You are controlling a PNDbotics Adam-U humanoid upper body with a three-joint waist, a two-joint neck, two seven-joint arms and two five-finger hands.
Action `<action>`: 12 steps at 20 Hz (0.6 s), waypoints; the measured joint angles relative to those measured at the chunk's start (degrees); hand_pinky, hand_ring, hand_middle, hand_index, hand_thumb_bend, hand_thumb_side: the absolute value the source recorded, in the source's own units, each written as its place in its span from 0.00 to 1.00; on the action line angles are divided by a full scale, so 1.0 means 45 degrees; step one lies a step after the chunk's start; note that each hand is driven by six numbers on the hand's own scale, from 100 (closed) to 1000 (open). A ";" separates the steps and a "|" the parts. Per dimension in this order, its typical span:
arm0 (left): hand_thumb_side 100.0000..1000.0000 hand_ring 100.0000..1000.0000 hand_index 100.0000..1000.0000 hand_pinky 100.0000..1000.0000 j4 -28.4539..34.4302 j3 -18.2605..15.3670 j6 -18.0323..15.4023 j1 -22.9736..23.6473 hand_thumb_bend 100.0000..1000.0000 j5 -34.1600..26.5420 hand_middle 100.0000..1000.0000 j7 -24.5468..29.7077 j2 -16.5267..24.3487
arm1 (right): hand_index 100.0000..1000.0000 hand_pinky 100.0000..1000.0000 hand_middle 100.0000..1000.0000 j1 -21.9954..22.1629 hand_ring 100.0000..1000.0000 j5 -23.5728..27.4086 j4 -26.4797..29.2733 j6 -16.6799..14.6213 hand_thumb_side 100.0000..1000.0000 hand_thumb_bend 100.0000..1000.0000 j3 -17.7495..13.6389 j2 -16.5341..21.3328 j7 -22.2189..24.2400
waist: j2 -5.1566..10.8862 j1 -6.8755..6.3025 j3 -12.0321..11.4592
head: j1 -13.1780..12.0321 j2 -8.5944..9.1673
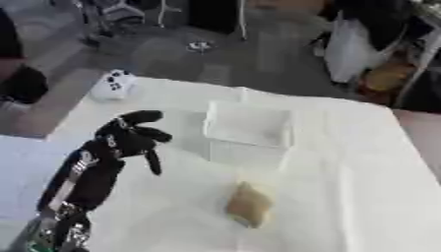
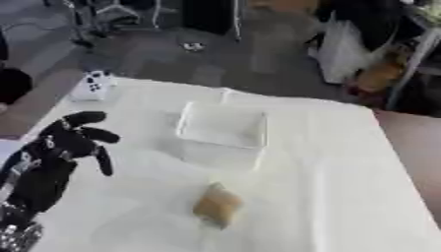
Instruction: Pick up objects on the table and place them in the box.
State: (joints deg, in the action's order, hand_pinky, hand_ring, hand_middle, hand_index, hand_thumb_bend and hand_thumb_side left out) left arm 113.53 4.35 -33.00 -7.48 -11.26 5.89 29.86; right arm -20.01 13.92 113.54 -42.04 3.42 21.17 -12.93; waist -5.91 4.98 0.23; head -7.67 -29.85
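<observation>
A clear plastic box [image 1: 248, 129] stands in the middle of the white table, with nothing visible inside it. A tan, lumpy object [image 1: 249, 204] lies on the cloth a little in front of the box. My left hand [image 1: 129, 137] hovers to the left of the box, black, with fingers spread and relaxed, holding nothing. It is well apart from the tan object. My right hand shows in neither view.
A white game controller [image 1: 113, 84] rests at the table's far left corner. The white cloth [image 1: 362, 172] covers the table. Beyond the far edge are chair legs, a white bag and floor clutter.
</observation>
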 measured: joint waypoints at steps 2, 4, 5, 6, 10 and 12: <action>0.69 0.74 0.72 0.32 0.0000 0.0001 0.0000 0.0000 0.94 0.0000 0.85 0.0000 0.0000 | 0.62 0.07 0.44 -0.0003 0.30 0.0000 0.0000 0.0005 1.00 0.05 0.0000 0.0000 -0.0004 | 0.0000 0.0000 0.0000 | 0.0000 0.0000; 0.69 0.74 0.72 0.32 0.0000 0.0001 0.0001 0.0000 0.94 0.0000 0.85 0.0000 0.0000 | 0.62 0.07 0.44 -0.0005 0.30 0.0000 0.0000 0.0008 1.00 0.05 0.0000 0.0000 -0.0006 | 0.0000 0.0000 0.0000 | 0.0000 0.0000; 0.69 0.74 0.72 0.32 0.0000 0.0001 0.0001 0.0000 0.94 0.0000 0.85 0.0000 0.0000 | 0.62 0.07 0.44 -0.0007 0.30 0.0000 0.0000 0.0009 1.00 0.05 0.0000 0.0000 -0.0006 | 0.0000 0.0000 -0.0001 | 0.0000 0.0000; 0.69 0.74 0.72 0.32 0.0000 0.0001 0.0001 0.0000 0.94 0.0000 0.85 0.0000 0.0000 | 0.62 0.07 0.44 -0.0010 0.30 0.0000 0.0000 0.0009 1.00 0.05 0.0000 0.0000 -0.0007 | 0.0000 0.0000 -0.0001 | 0.0000 0.0000; 0.69 0.74 0.72 0.32 0.0000 0.0001 0.0001 0.0000 0.94 0.0000 0.85 0.0000 0.0000 | 0.62 0.07 0.44 -0.0015 0.30 0.0000 0.0000 0.0013 1.00 0.05 0.0000 0.0000 -0.0005 | 0.0001 0.0000 -0.0003 | 0.0000 0.0000; 0.69 0.74 0.72 0.32 0.0000 0.0001 0.0001 0.0000 0.94 0.0000 0.85 0.0000 0.0000 | 0.62 0.07 0.44 -0.0015 0.30 -0.0013 0.0000 0.0032 1.00 0.05 0.0000 0.0000 -0.0002 | 0.0001 0.0000 -0.0008 | -0.0006 0.0000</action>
State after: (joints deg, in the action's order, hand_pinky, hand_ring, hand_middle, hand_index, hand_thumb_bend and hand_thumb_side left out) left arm 113.53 4.36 -33.00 -7.48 -11.26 5.89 29.86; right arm -20.08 13.87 113.54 -41.90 3.42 21.17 -12.94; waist -5.91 4.98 0.19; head -7.70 -29.85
